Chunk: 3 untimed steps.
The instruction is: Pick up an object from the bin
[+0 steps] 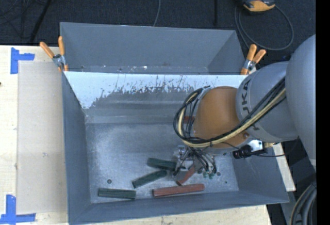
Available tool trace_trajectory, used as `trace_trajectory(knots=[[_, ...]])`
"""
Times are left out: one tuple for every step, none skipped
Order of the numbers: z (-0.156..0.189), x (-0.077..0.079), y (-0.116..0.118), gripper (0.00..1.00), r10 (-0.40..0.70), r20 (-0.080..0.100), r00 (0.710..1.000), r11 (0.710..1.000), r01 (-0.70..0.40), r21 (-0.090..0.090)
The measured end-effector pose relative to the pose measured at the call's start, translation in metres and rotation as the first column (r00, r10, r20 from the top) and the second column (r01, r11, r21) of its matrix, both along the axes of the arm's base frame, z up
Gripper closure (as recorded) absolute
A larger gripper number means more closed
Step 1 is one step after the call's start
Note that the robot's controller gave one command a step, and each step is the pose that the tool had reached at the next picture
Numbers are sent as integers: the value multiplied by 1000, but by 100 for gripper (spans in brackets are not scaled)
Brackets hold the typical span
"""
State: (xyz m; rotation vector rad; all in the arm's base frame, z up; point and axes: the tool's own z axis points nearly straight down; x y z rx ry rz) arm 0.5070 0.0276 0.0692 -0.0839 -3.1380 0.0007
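My gripper (186,165) reaches down to the bin floor at the front right, below the orange wrist cover. Its fingertips sit among a small cluster of flat bars. A short reddish-brown bar (185,176) lies tilted right under the fingers. A dark green bar (161,163) lies just to their left, and another dark green bar (148,178) slants below that. A longer reddish-brown bar (178,190) lies flat in front of the gripper. Whether anything sits between the fingers is hidden by the wrist.
A further dark green bar (117,194) lies alone at the front left of the bin floor. The arm and its cables cover the bin's right side.
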Motion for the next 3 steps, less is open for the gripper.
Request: trace_trajectory(knots=[[0, 0, 0, 100, -1, 0, 1000, 1000, 1, 0], [42, 29, -24, 100, 2, -1, 1000, 1000, -2, 0], [53, 35, -30, 100, -1, 0, 1000, 1000, 1, 0]])
